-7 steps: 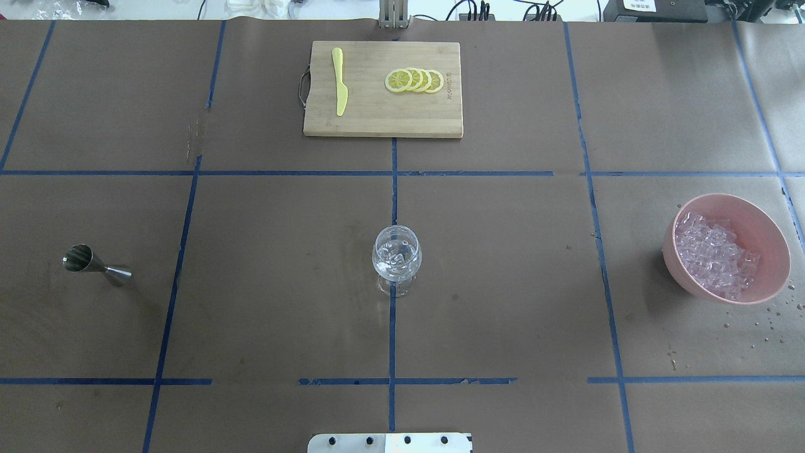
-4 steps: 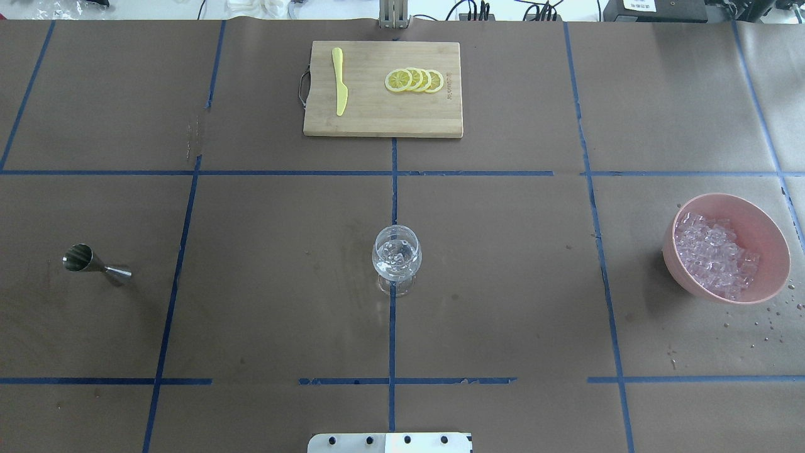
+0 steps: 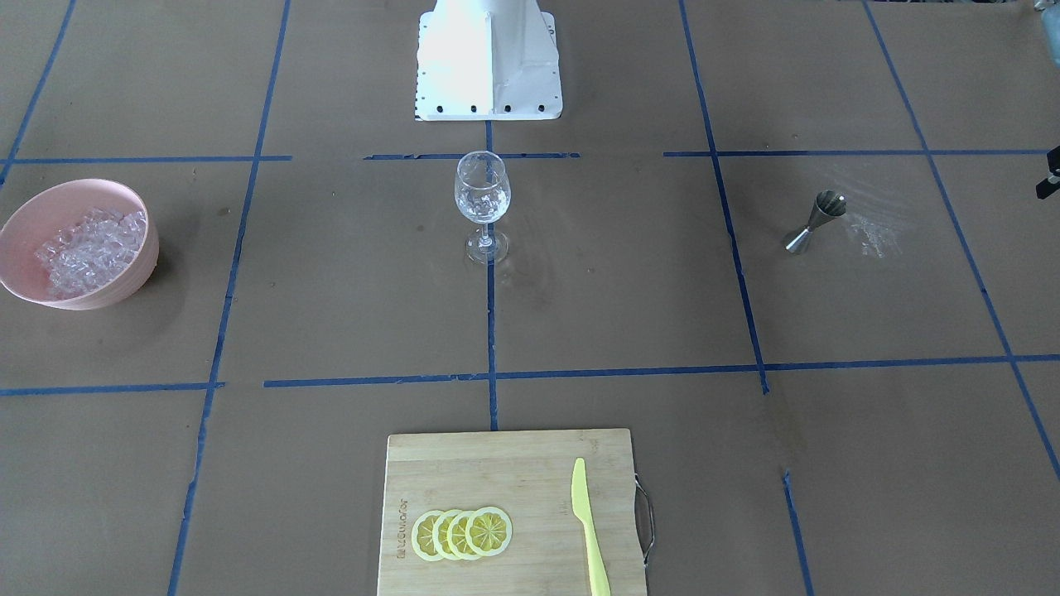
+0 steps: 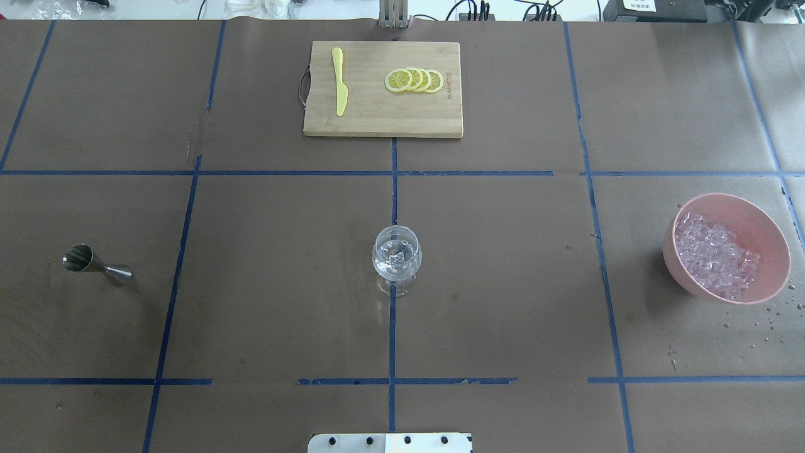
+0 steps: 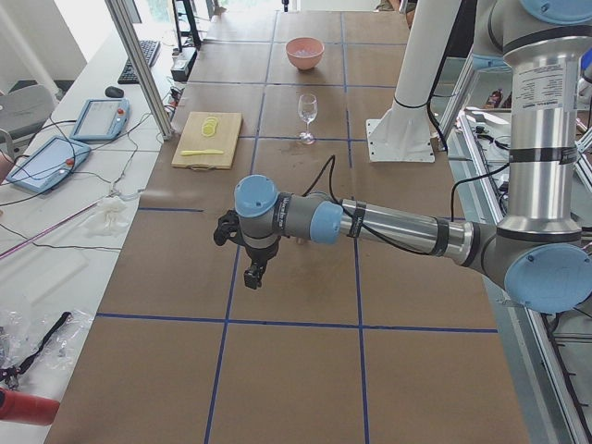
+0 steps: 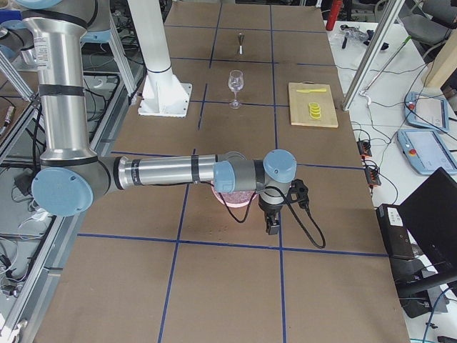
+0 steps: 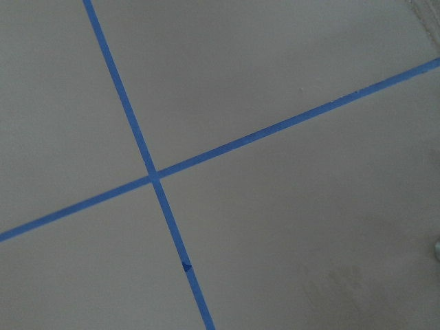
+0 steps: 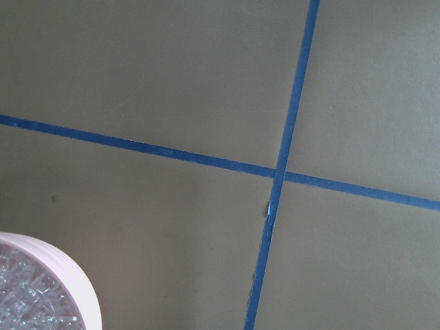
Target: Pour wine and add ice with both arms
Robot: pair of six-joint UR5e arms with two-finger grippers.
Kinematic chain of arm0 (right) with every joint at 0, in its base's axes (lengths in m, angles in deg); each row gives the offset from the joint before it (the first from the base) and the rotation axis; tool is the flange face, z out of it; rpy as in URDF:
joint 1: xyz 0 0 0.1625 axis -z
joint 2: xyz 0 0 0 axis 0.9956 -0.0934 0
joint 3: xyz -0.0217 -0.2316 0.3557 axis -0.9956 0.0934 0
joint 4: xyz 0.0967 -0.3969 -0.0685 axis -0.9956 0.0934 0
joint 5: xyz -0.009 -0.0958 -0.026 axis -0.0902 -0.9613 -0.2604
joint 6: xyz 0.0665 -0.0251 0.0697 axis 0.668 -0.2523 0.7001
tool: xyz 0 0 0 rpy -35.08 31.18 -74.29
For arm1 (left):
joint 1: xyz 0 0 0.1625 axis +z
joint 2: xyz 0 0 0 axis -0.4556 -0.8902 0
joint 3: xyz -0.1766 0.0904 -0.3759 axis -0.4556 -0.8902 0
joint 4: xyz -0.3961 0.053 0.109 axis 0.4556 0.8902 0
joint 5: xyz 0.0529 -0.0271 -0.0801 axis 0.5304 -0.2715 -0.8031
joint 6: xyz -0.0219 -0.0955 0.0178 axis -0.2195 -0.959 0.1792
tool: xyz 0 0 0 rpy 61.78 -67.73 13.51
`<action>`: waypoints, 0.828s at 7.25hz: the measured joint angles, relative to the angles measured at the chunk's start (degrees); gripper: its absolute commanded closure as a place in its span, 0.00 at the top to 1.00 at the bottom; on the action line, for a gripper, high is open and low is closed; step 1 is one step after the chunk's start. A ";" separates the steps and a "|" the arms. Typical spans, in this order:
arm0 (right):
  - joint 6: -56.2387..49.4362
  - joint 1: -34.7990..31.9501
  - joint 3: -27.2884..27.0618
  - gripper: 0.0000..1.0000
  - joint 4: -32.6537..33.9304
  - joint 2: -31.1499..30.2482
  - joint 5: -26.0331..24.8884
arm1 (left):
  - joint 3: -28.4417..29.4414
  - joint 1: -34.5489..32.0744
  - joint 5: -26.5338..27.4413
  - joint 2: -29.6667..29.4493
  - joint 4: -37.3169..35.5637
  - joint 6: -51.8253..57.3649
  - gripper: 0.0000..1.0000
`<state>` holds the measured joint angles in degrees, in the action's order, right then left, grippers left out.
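While ice (image 4: 716, 257) sits in bowl (image 4: 764, 221) (and glass (image 4: 397, 259)), I hold left tool and right tool empty, but cannot tell whether either is open or closed

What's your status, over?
Left gripper, right gripper: empty; open or closed unreadable. Clear ice cubes in pink round bowl; clear stemmed wine glass upright, centre. Steel double-cone jigger well clear.

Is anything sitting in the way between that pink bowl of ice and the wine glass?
Nothing visible does. Only brown table covering with blue tape lines lies between the pink bowl of ice and the wine glass. The cutting board lies well off that line; the jigger stands on the glass's far side.
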<state>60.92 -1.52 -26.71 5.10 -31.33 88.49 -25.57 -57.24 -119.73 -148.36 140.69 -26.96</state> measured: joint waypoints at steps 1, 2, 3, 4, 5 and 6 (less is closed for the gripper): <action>0.02 0.01 -0.04 1.00 -0.06 -0.06 0.28 | 0.16 -0.05 -0.21 0.13 -1.06 0.26 1.00; 0.03 0.02 -0.05 1.00 -0.14 -0.06 0.44 | 0.81 -0.08 -0.26 0.36 -0.39 0.37 1.00; 0.04 0.03 -0.04 1.00 -0.22 -0.04 0.52 | 1.88 -0.14 -0.32 0.57 0.55 0.46 1.00; 0.04 0.03 -0.02 1.00 -0.31 -0.03 0.54 | 2.61 -0.15 -0.33 0.56 1.10 0.47 1.00; 0.06 0.03 0.01 1.00 -0.39 -0.02 0.57 | 2.97 -0.16 -0.28 0.29 1.73 0.32 1.00; 0.09 0.03 0.11 1.00 -0.48 -0.01 0.58 | 3.32 -0.16 -0.25 -0.26 2.59 0.18 1.00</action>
<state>61.01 -1.49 -26.61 4.62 -31.35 89.07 -22.25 -57.40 -119.98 -148.63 143.27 -26.78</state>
